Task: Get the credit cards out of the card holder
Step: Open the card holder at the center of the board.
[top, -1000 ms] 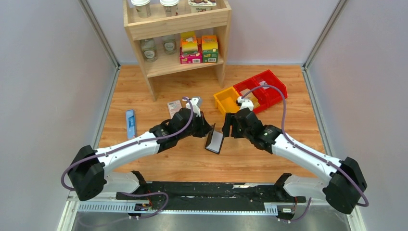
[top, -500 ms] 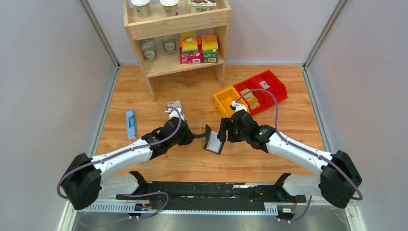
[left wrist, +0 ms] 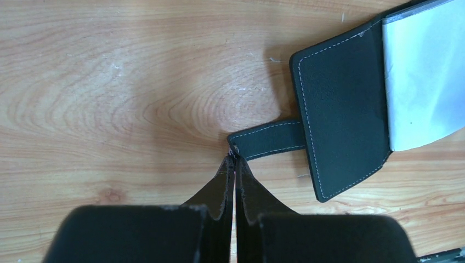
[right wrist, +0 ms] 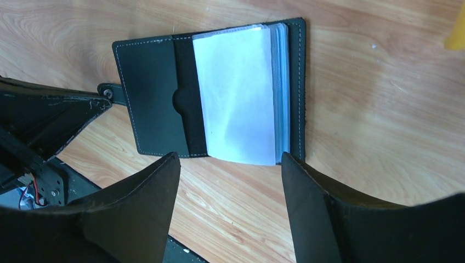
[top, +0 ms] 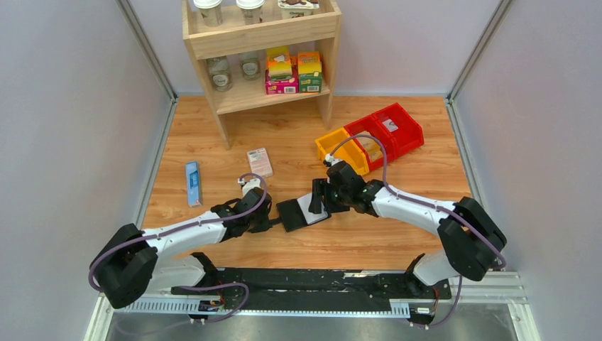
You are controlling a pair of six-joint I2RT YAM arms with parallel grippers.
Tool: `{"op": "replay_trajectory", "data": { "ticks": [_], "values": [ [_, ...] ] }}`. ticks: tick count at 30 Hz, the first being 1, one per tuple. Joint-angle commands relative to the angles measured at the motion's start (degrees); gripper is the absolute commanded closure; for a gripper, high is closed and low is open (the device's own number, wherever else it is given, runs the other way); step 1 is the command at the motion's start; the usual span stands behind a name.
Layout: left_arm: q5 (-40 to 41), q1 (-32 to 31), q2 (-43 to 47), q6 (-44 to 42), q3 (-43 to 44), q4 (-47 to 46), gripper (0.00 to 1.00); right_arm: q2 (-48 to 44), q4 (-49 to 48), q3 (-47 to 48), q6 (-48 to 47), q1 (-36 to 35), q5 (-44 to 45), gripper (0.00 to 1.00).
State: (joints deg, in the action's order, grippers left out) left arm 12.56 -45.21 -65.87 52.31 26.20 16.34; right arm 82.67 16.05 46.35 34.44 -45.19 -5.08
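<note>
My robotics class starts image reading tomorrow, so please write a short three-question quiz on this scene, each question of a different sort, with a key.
1. True or false: the card holder lies open on the table.
2. The left gripper pinches the holder's: A) snap tab B) clear pockets C) far cover.
3. Fill in: the right gripper, poised over the holder, is ____.
Key: 1 true; 2 A; 3 open.

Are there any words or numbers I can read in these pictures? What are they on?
None can be read.
colourful boxes on the shelf: print too small.
pink-and-white box: print blurred.
blue box: too small.
card holder: no writing shows.
</note>
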Motion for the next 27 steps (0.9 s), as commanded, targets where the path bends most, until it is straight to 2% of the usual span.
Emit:
{"op": "replay_trajectory", "data": {
  "ticks": [1, 14, 27],
  "values": [
    [0.0, -0.1, -2.5, -2.6, 2.4, 3.3, 1.0, 3.1, -3.2, 3.7, -0.9, 0.0, -0.9, 0.3],
    [-1.6, 0.1, -4.2, -4.0, 3.9, 2.8, 1.0, 10.4, -3.1, 6.6, -2.4, -0.1, -4.3, 0.3],
    [-3.5, -0.1, -5.1, -4.3, 4.5, 1.4, 1.0, 10.5, -4.7, 9.9, -2.2, -2.2, -12.6, 0.3]
  ]
}}
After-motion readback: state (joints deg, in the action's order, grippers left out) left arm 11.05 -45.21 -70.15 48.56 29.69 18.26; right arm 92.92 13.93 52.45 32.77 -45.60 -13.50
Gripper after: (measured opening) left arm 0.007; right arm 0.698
